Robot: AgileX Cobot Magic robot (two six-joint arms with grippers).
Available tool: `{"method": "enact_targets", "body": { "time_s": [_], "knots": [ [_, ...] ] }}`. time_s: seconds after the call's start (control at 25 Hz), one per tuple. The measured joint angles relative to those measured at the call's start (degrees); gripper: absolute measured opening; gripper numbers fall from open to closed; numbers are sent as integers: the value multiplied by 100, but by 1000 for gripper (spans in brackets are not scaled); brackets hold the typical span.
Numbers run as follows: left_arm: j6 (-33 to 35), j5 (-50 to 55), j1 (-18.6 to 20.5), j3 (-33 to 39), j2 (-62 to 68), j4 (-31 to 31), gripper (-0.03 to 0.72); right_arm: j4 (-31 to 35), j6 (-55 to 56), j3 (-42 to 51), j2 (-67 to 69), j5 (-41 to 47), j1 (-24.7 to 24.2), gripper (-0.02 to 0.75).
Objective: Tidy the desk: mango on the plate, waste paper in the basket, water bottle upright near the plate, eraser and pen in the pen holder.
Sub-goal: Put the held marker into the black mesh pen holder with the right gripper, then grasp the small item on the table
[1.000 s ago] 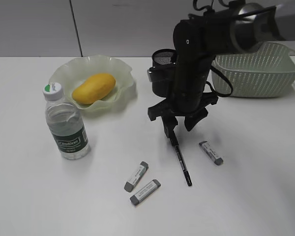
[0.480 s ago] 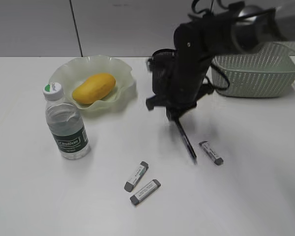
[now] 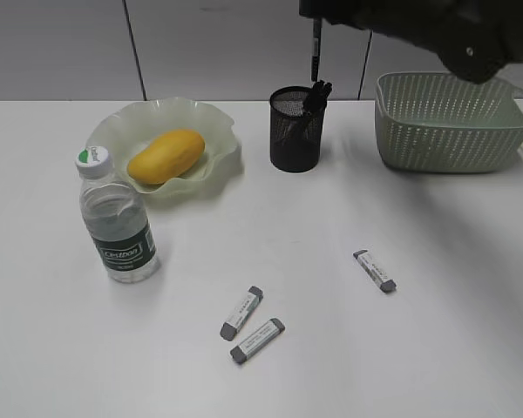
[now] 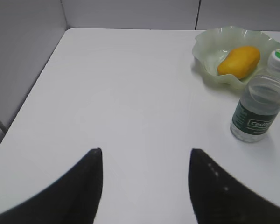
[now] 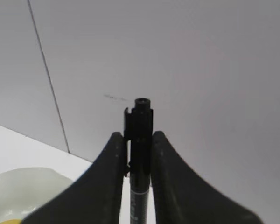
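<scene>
Right gripper (image 5: 139, 158) is up at the top of the exterior view above the pen holder (image 3: 295, 129), its fingers (image 5: 109, 172) pinching a black pen (image 5: 140, 154) between them. The pen (image 3: 315, 52) hangs roughly vertical over the holder; its lower end is still above the rim. Something dark also pokes above the mesh rim on the right side, unclear what.

Left gripper (image 4: 144, 182) hovers over bare table (image 4: 130, 93), fingers (image 4: 84, 186) spread wide, holding nothing.

Mango (image 3: 166, 156) lies in the ruffled green plate (image 3: 211, 117) at back left. Water bottle (image 3: 115, 218) stands upright just in front of the plate, near its left side, cap on. Basket (image 3: 453, 122) sits at back right, well apart from the pen holder; its inside is not visible from here.

Three small grey-and-white erasers lie flat on the table in front: one eraser (image 3: 374, 270) to the right, well forward of the holder, and a pair — upper eraser (image 3: 241, 312) and lower eraser (image 3: 257, 340) — lying close together, roughly parallel, near the front centre. All three are apart from the grippers and apart from the holder.

Waste paper cannot be seen in any view.
</scene>
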Motion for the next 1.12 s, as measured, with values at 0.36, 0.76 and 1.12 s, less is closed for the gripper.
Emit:
{"method": "enact_targets", "body": {
  "time_s": [0.36, 0.76, 1.12],
  "knots": [
    [0, 0, 0, 0, 0, -4, 435, 531, -934, -17, 1007, -793, -30, 159],
    [0, 0, 0, 0, 0, -4, 435, 497, -778, -17, -98, 1436, -30, 589],
    [0, 0, 0, 0, 0, -4, 435, 702, -1386, 988, -2986, 8239, -35, 465]
  ]
}}
